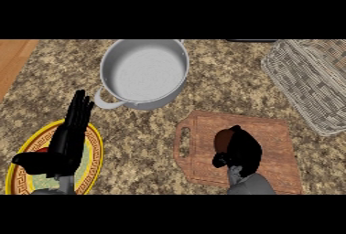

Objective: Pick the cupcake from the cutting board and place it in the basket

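The surface (223, 82) looks like speckled brown granite. The pot (143, 73) is smooth, matt grey metal. The cutting board (270, 146) shows reddish wood grain. The basket (310, 82) is pale woven wicker. The plate (94, 155) looks glazed yellow.

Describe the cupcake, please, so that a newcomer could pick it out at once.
Find the wooden cutting board at the lower right of the granite counter, below the wicker basket. The cupcake is the small brown thing near the board's middle, half hidden by the right hand, whose fingers curl round it; nothing else lies on the board.
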### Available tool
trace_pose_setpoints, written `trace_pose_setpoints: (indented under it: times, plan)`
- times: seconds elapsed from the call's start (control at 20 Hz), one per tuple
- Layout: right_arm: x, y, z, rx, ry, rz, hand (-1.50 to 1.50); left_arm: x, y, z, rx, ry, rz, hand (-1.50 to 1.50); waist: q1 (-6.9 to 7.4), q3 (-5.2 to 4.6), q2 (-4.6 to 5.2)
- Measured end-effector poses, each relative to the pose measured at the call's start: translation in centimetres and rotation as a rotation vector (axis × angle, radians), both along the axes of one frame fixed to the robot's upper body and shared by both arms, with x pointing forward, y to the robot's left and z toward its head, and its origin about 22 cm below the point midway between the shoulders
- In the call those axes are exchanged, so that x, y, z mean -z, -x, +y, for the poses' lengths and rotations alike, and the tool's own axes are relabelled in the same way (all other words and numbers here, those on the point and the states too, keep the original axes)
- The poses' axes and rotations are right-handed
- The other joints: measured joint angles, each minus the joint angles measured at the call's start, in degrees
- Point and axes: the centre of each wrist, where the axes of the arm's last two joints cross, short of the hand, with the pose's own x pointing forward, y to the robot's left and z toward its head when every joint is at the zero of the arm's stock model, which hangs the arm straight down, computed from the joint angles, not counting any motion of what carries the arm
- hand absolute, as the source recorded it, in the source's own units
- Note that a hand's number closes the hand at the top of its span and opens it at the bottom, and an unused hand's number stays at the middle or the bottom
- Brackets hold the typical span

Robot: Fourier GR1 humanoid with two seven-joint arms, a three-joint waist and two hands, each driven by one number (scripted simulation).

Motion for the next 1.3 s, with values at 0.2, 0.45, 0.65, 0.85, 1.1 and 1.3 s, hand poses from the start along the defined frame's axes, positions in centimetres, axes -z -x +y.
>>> trace_pose_setpoints:
  times: [0.2,0.45,0.65,0.85,1.1,1.3]
  plan:
    - [0.4,-0.8,-0.4,-0.008,0.024,0.004,1.5,-0.1,0.0,0.0,-0.007,0.004,-0.004,0.0,-0.02,-0.07,-0.15]
    - [-0.3,-4.6,-1.2,0.026,0.057,0.01,1.5,-1.0,-0.4,-0.4,0.018,-0.001,-0.02,0.0,1.03,0.02,0.39]
    - [-1.8,-9.0,-5.1,0.143,0.068,-0.001,1.5,-1.5,-0.9,-1.1,0.054,0.006,-0.043,0.0,3.69,0.3,2.18]
    - [-3.7,-12.4,-8.7,0.234,0.118,-0.03,1.5,-1.8,-1.2,-1.9,0.092,0.007,-0.059,0.0,5.91,0.42,3.31]
    - [-6.6,-15.4,-10.3,0.296,0.167,-0.137,1.5,-2.3,-1.6,-2.8,0.128,0.004,-0.072,0.0,7.7,0.49,3.63]
    - [-9.9,-17.3,-10.3,0.331,0.165,-0.31,1.5,-2.3,-1.7,-3.3,0.137,0.005,-0.066,0.0,7.97,0.48,3.42]
